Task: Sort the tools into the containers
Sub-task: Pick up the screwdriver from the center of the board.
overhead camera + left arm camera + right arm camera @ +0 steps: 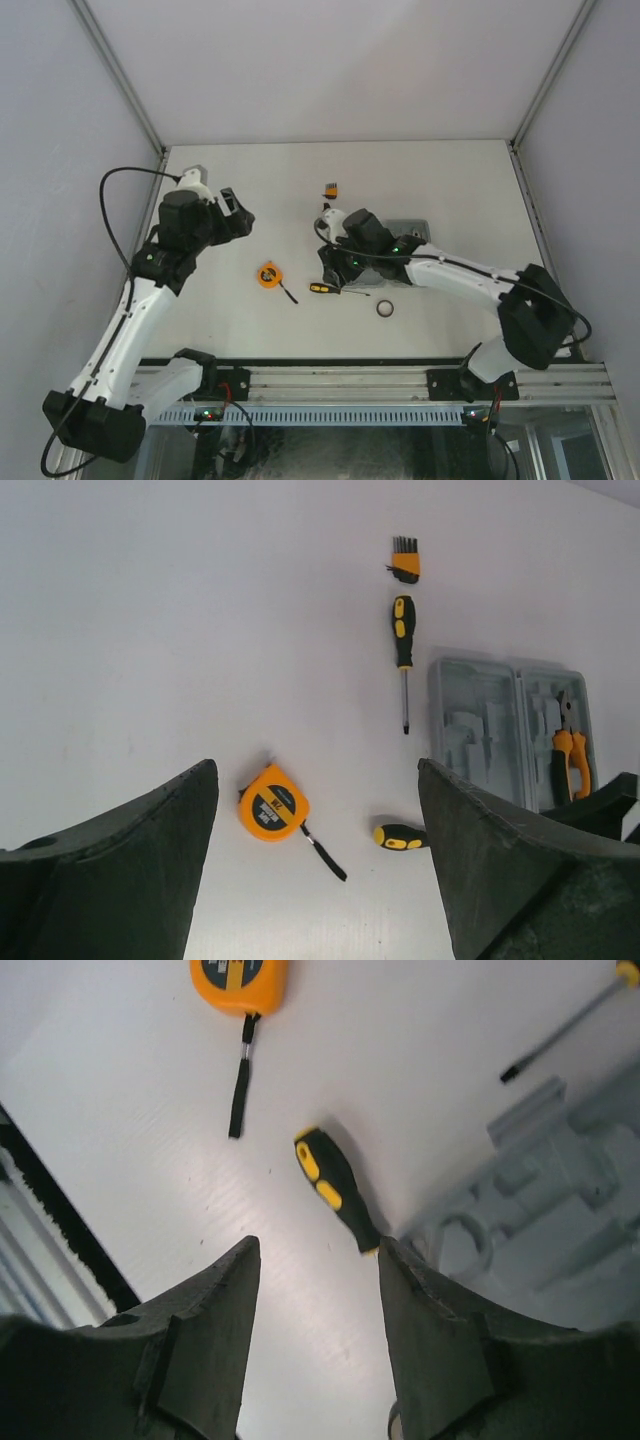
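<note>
The round orange tape measure (268, 275) lies mid-table and also shows in the left wrist view (272, 802) and the right wrist view (238, 975). A black-and-orange screwdriver (325, 288) lies beside it; its handle (335, 1188) sits just ahead of my open, empty right gripper (318, 1250), close to the right finger. A second screwdriver (402, 630) lies below the orange-black block (405, 560). The open grey case (510, 730) holds the orange-handled pliers (568, 755). The black ring (385, 309) lies near the front. My left gripper (315, 770) is open and empty, held above the table.
The right arm (450, 275) covers most of the case (412, 232) in the top view. The block (330, 189) lies behind the right gripper (333, 268). The left gripper (238, 213) hovers at the left. A black rail (380, 380) runs along the near edge.
</note>
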{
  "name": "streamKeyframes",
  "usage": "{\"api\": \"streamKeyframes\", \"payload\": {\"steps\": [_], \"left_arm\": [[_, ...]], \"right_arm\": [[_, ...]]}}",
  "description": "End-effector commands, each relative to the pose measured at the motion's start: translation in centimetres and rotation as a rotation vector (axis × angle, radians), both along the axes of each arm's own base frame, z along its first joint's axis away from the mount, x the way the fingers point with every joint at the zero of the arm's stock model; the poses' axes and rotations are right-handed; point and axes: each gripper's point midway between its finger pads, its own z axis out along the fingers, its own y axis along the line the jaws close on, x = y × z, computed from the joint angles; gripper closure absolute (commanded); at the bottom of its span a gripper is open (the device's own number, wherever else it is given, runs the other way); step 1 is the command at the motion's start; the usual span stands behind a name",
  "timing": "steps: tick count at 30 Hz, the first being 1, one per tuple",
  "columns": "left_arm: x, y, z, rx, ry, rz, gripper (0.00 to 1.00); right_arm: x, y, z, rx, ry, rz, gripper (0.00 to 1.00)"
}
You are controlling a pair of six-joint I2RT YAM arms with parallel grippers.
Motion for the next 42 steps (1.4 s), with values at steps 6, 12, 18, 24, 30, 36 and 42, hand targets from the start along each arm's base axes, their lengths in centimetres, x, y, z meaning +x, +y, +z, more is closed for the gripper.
{"api": "streamKeyframes", "payload": {"steps": [6,12,18,24,30,36,42], "left_arm": [[-1.4,4.2,-3.1,-0.042,0.049,0.055,0.15],[-1.3,4.6,-3.3,-0.080,0.055,0.063,0.16],[-1.0,4.6,-4.1,-0.105,0.089,0.055,0.16],[-1.0,4.9,-4.2,-0.113,0.088,0.063,0.16],[-1.1,4.6,-4.2,-0.120,0.086,0.046,0.16],[-1.1,4.6,-4.1,-0.120,0.082,0.046,0.17],[-1.1,4.5,-4.1,-0.127,0.081,0.041,0.17]], "right_arm": [[3.0,4.0,-2.2,-0.135,-0.058,0.183,0.47],[3.4,4.7,-5.0,-0.218,-0.012,0.244,0.47],[2.7,5.4,-5.9,-0.236,0.005,0.287,0.47],[2.1,5.1,-6.8,-0.258,0.032,0.308,0.47],[1.8,4.8,-8.1,-0.309,0.050,0.310,0.49],[1.9,5.4,-8.8,-0.347,0.044,0.300,0.57],[1.8,5.6,-8.1,-0.359,0.046,0.260,0.71]]}}
